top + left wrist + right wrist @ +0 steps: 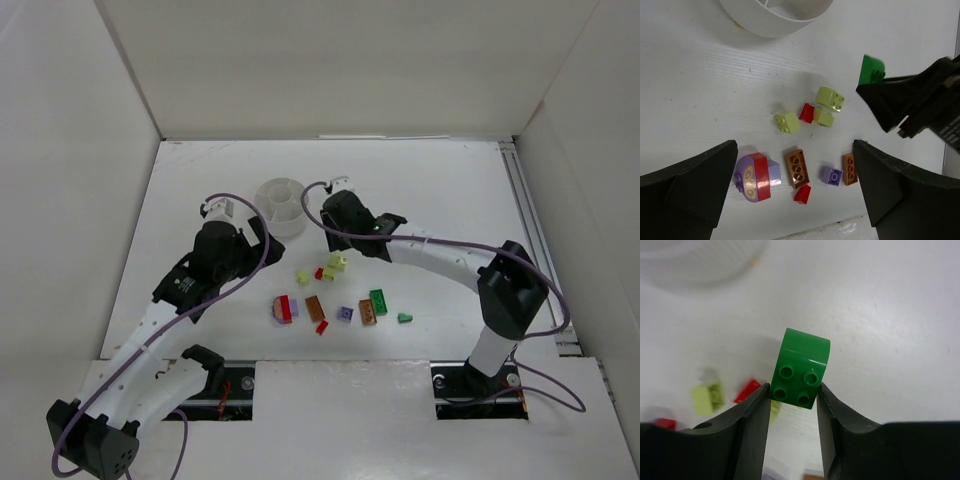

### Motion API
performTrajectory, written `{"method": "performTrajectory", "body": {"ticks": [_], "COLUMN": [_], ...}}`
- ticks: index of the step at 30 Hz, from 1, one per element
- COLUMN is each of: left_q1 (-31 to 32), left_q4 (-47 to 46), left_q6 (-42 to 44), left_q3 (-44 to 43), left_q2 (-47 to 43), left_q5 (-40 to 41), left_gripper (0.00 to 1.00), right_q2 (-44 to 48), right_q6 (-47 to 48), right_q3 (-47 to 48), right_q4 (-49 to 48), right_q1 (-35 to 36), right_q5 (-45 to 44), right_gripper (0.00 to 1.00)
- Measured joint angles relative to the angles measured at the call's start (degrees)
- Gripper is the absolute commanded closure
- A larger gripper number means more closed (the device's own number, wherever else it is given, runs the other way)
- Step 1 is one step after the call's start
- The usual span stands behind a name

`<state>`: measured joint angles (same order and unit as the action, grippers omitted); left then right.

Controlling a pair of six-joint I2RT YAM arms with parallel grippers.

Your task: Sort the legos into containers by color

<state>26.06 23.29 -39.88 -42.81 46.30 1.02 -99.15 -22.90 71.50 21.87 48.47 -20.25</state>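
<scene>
Legos (315, 308), tiny studded plastic bricks in mixed colours, mostly lie scattered on the white table (200, 190) toward its near edge, so I'd say sorting's barely begun. My right gripper (793, 390) pinches a green round-backed brick (800, 365) above the table. My left gripper (794, 144) hangs wide open beside the pile. The low round white divided tub (282, 205) sits mid-table, seemingly empty. There's bare table between pile and tub, so it looks like an easy path.

Green lego (801, 371) glossy smooth plastic; table (890, 315) matt, scuffed.
</scene>
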Motion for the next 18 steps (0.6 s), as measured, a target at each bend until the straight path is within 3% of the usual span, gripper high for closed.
{"method": "performTrajectory", "body": {"ticks": [6,13,15,16,18], "left_q1": [0.0,0.0,0.0,-0.02,0.0], "left_q4": [1.44,2.36,2.47,2.6,2.89], "left_q6": [-0.07,-0.09,-0.09,-0.09,-0.07], "left_q3": [-0.04,-0.66,-0.74,-0.74,-0.74], "left_q2": [-0.9,-1.84,-1.86,-1.86,-1.86], "left_q5": [1.66,3.1,3.32,3.39,3.56], "left_gripper": [0.0,0.0,0.0,0.0,0.0], "right_q2": [-5.44,-16.92,-19.47,-19.82,-20.87], "right_q6": [9.68,13.92,14.45,14.58,14.8], "right_q3": [14.97,27.06,29.09,29.35,30.21], "right_q4": [-5.31,-7.74,-7.5,-7.48,-7.3], "right_q1": [-0.02,0.0,0.0,0.0,0.0], "right_q5": [5.64,10.49,11.21,11.3,11.58], "right_gripper": [0.78,0.76,0.66,0.66,0.54]}}
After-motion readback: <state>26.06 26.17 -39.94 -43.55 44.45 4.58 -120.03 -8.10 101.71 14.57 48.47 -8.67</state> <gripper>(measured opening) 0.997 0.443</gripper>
